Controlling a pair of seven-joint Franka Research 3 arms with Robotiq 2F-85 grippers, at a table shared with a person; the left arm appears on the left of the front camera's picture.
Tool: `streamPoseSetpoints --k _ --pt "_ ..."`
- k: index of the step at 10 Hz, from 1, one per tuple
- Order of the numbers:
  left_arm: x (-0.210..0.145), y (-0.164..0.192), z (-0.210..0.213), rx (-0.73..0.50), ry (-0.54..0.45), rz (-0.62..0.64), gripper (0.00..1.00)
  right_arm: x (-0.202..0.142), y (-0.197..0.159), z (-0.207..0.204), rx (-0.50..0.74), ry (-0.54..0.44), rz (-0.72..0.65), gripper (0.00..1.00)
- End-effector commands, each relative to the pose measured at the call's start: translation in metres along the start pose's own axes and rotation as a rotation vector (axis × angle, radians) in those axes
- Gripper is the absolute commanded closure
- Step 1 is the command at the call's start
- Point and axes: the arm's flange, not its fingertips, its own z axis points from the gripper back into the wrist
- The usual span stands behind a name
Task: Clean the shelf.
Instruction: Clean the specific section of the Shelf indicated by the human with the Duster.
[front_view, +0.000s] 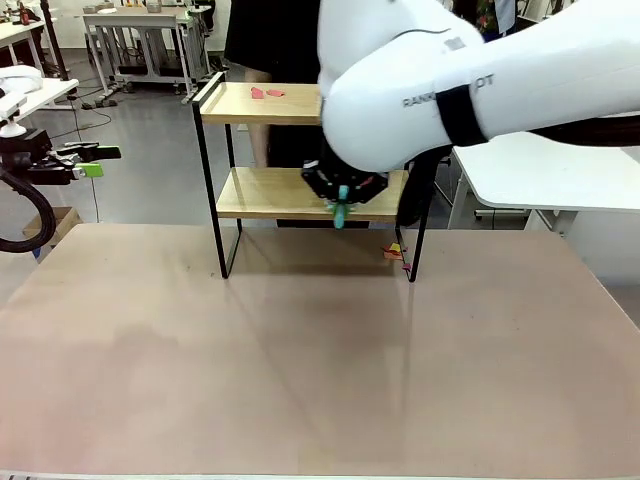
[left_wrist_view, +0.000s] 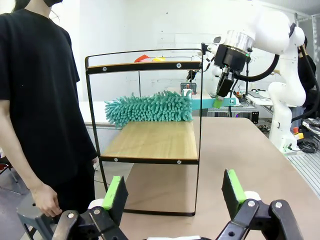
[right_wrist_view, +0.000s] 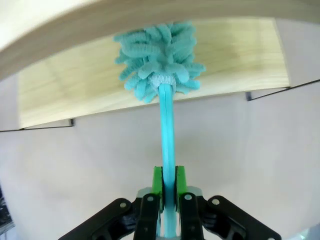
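Note:
The shelf (front_view: 270, 192) stands at the table's far side, with two light wooden boards in a black frame. A teal fluffy duster (left_wrist_view: 149, 107) lies across its lower board (left_wrist_view: 150, 140). My right gripper (right_wrist_view: 168, 192) is shut on the duster's teal handle; the duster head (right_wrist_view: 159, 57) rests on the board (right_wrist_view: 240, 55). In the front view the right gripper (front_view: 341, 203) hangs just in front of the lower board. My left gripper (left_wrist_view: 174, 195) is open and holds nothing, off to the table's left (front_view: 95, 161). Pink scraps (front_view: 268, 93) lie on the top board.
A person in a black shirt (left_wrist_view: 35, 100) stands behind the shelf, one hand (left_wrist_view: 47, 200) hanging down. Small red and yellow bits (front_view: 397, 253) lie on the table by the shelf's right leg. A white table (front_view: 540, 170) stands at the right.

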Motion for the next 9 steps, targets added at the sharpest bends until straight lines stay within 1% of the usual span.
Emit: streamPoseSetpoints --k 1,4,6,8,9 --pt "0.002 -0.002 0.000 0.000 0.008 -0.013 0.00 0.001 -0.039 0.004 -0.025 0.029 0.020 0.87" --pt "0.002 -0.002 0.000 0.000 0.008 -0.013 0.00 0.011 -0.090 0.007 -0.104 0.019 0.015 0.87" --pt "0.002 -0.002 0.000 0.000 0.008 -0.013 0.00 0.009 -0.116 0.010 -0.155 0.003 0.012 0.87" --pt "0.002 -0.002 0.000 0.000 0.008 -0.013 0.00 -0.005 -0.127 0.026 -0.138 -0.062 0.049 0.87" --pt "0.002 -0.002 0.000 0.000 0.008 -0.013 0.00 -0.015 -0.118 0.036 -0.079 -0.077 0.071 0.87"
